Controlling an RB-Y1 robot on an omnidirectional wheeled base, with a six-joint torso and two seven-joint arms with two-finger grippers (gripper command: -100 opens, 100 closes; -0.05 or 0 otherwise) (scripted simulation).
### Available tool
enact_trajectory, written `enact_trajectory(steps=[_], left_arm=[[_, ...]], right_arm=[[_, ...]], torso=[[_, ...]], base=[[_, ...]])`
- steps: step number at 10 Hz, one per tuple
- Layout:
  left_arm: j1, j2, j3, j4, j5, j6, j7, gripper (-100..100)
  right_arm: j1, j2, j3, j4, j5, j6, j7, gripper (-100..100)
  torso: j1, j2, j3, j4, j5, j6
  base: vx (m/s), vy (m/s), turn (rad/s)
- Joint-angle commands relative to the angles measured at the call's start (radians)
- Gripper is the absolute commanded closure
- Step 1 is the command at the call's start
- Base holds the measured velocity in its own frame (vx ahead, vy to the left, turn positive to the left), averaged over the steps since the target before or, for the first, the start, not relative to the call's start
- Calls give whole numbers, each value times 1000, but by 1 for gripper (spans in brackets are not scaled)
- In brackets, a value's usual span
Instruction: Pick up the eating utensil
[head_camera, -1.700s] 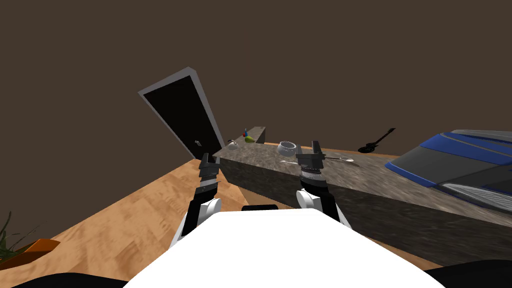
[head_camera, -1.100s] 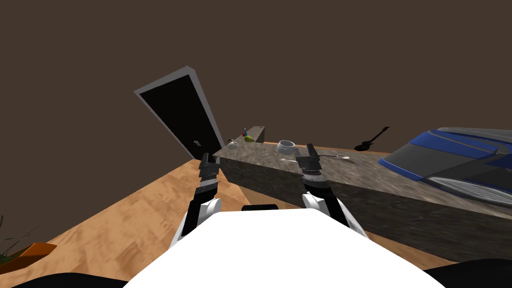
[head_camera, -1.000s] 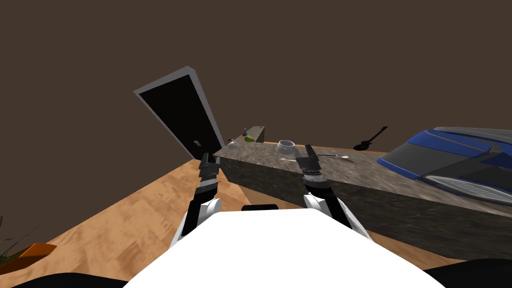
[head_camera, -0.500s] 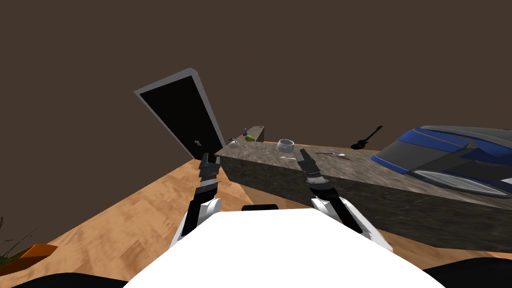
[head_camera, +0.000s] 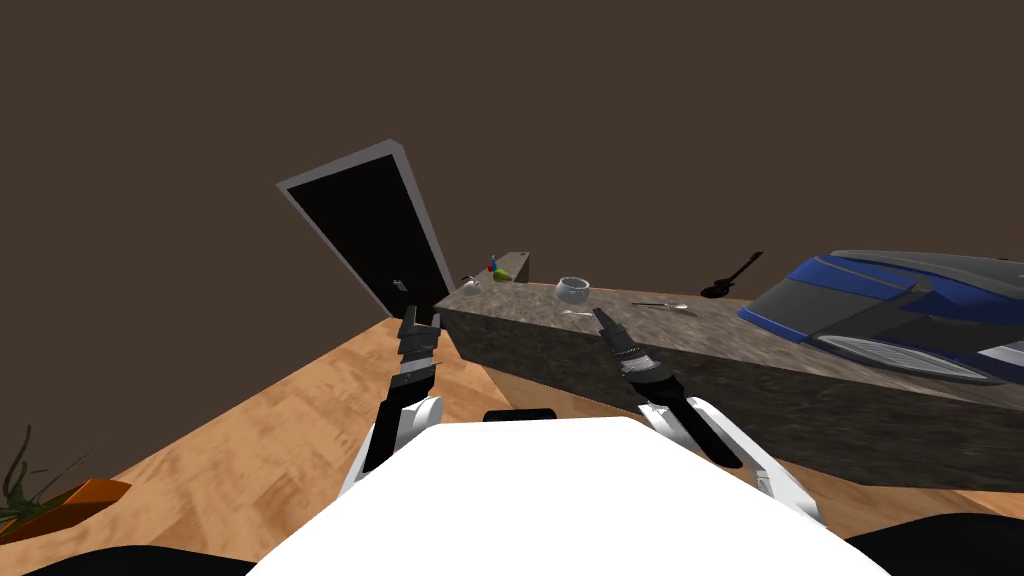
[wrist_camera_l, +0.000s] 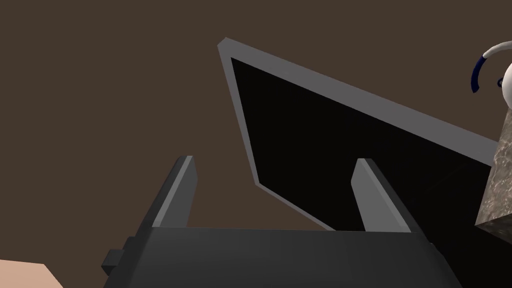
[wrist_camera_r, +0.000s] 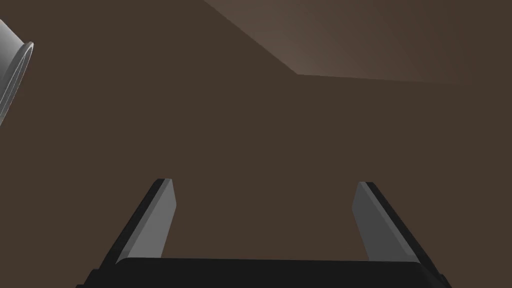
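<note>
The right jaws were spread over the tabletop (head_camera: 730, 325), near the glass bowl (head_camera: 573, 290); the spoon (head_camera: 668, 305) lay farther along. The left jaws were spread too.

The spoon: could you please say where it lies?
In the head view, the spoon lies on the stone counter, right of the glass bowl, beyond the right hand.

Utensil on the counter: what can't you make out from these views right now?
- Utensil, head view: too small to tell spoon from fork, or which end is the handle.
- Silvery thing beside the bowl, head view: too small to name.
- Right gripper, head view: height above the counter unclear; its wrist view faces the wall.
- Bowl, right wrist view: cut off by the picture's edge.
</note>
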Motion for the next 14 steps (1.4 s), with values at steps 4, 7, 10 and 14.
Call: enact_trajectory(steps=[4,7,10,14], left_arm=[[0,0,0,0,0,0,0,0],[0,0,0,0,0,0,0,0],[0,0,0,0,0,0,0,0],[0,0,0,0,0,0,0,0]], right_arm=[[45,-105,-23,58,29,-1,35,-100],[81,-188,-36,127,61,1,65,-100],[119,-278,-43,204,96,0,91,-100],[160,-381,-45,285,134,-3,113,-100]], torso=[[0,-1,-1,0,0,0],[-1,-1,-1,0,0,0],[1,-2,-1,0,0,0],[-1,-4,-2,-1,0,0]], base=[[-35,44,21],[-26,46,42],[-18,67,74],[7,42,86]])
